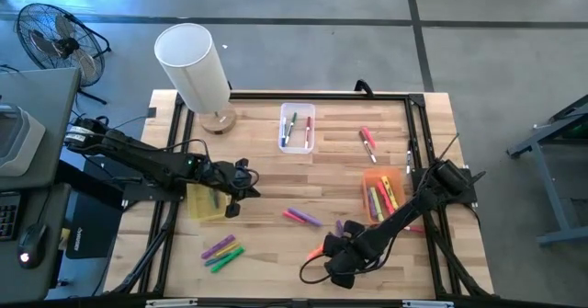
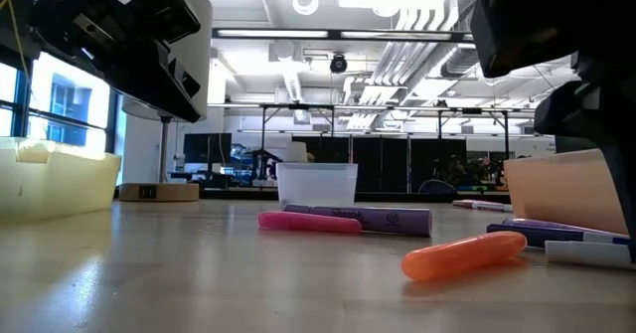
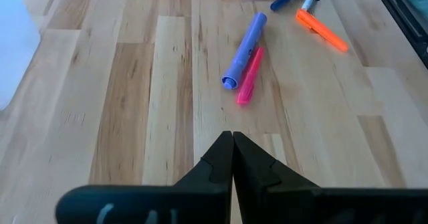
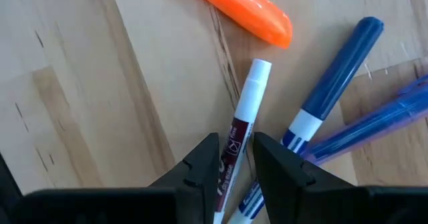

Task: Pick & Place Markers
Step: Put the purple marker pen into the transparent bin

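While right claw (image 4: 234,160) straddles white marker (image 4: 242,127), one orange marker (image 4: 241,7) beside.

markers (image 1: 302,217) lie scattered flat on the wooden table: pink and purple mid-table, green, yellow low left, others in bins

Cut off at the bottom edge of the right wrist view: the white marker (image 4: 242,138) between the right tool (image 4: 235,158) fingers, so grip undecidable. Too small to count from above: markers inside the orange bin (image 1: 383,194). Hidden in the low view: the right tool, only dark arm bulk at upper right corner.
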You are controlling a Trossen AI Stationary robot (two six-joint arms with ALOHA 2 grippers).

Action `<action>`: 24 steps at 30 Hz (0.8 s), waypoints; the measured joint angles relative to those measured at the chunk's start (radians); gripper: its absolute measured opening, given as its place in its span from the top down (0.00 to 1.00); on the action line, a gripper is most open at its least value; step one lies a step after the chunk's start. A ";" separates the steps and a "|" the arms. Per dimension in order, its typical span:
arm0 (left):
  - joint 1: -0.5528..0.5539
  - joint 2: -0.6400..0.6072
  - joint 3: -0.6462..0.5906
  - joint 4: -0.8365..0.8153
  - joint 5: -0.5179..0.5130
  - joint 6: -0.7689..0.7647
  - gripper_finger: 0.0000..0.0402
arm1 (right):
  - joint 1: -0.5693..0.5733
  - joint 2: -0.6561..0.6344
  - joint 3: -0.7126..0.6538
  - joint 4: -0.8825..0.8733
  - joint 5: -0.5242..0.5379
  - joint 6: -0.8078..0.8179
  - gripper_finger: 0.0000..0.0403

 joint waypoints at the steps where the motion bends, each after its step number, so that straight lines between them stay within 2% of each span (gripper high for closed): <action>1: 0.000 0.000 0.000 0.000 0.000 0.000 1.00 | 0.000 -0.001 -0.006 0.006 0.002 0.000 0.79; 7: 0.000 0.000 0.000 0.000 0.000 0.000 1.00 | 0.002 -0.005 -0.050 0.066 0.044 0.000 0.82; 15: 0.000 0.000 0.000 0.001 0.000 0.000 1.00 | 0.001 -0.003 -0.065 0.084 0.075 -0.014 0.96; 24: 0.000 0.000 0.000 0.002 0.000 0.000 1.00 | 0.000 0.000 -0.067 0.106 0.128 -0.018 0.93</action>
